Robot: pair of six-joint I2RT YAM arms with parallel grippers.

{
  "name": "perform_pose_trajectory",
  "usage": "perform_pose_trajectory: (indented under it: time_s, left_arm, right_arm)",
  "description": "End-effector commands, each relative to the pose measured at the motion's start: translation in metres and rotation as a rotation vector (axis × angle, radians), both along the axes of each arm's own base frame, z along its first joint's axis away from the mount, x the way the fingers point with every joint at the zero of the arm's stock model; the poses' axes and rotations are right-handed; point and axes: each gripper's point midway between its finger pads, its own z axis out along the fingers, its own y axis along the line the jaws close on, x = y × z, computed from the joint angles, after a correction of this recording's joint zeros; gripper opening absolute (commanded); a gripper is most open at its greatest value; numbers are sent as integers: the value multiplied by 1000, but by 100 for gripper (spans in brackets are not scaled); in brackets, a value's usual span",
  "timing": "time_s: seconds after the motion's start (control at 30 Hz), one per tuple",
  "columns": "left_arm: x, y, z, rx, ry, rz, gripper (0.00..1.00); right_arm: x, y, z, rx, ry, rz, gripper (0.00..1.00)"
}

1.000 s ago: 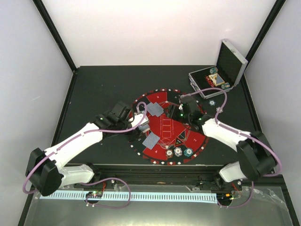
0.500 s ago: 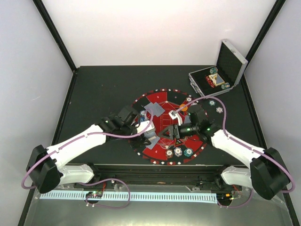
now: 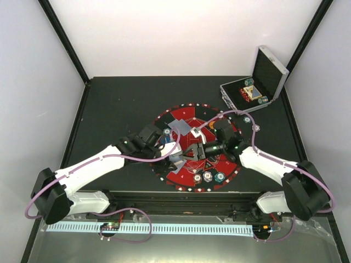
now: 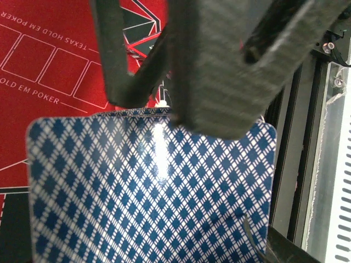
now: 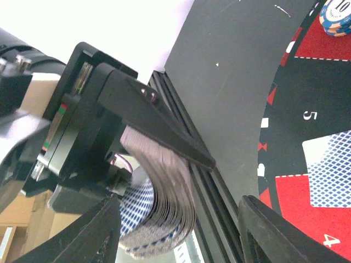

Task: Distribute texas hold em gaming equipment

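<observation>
Nearest, the left gripper (image 3: 175, 153) is clamped narrow on the deck of cards (image 4: 148, 192). Its upper jaw presses along the top of the stack, so the cards bow downward and fan at their free end. Held flat and offered out like this, the deck probably serves as a dispenser from which single cards can be drawn. Facing it, the right gripper (image 5: 178, 204) has its jaws standing apart, with the fanned end of the deck just ahead of and between them. In the left wrist view its fingers (image 4: 219, 66) sit at the far edge of the top card, apparently touching it but pinching nothing; I judge it is lining up to take one card off. Both pairs of jaws meet well above the red-and-black mat (image 4: 49, 71), which should keep the carry to each seat short. Beyond the right jaws, off to one side, a dealt card (image 5: 329, 164) lies face down on the mat, and farther on a blue-and-white chip (image 5: 337, 16) rests near the mat's rim. Well apart from both grippers, the open silver case (image 3: 270, 70) holds what look like more chips.
</observation>
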Motion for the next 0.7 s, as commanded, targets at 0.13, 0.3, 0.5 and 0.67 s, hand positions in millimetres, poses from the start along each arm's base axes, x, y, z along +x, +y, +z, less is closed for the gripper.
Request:
perform_pose_trajectory:
  time_s: [0.13, 0.3, 0.5, 0.67]
  left_arm:
    - [-4, -7, 4, -19, -14, -40, 41]
    - [-3, -7, 5, -16, -17, -40, 41]
    - [-3, -6, 5, -8, -15, -37, 41]
    - [-2, -6, 5, -3, -20, -33, 40]
  right_arm:
    - [6, 18, 6, 24, -24, 40, 53]
    - [2, 22, -9, -32, -28, 65, 49]
    - [19, 9, -27, -174, -110, -28, 44]
    - [26, 6, -24, -190, -116, -48, 40]
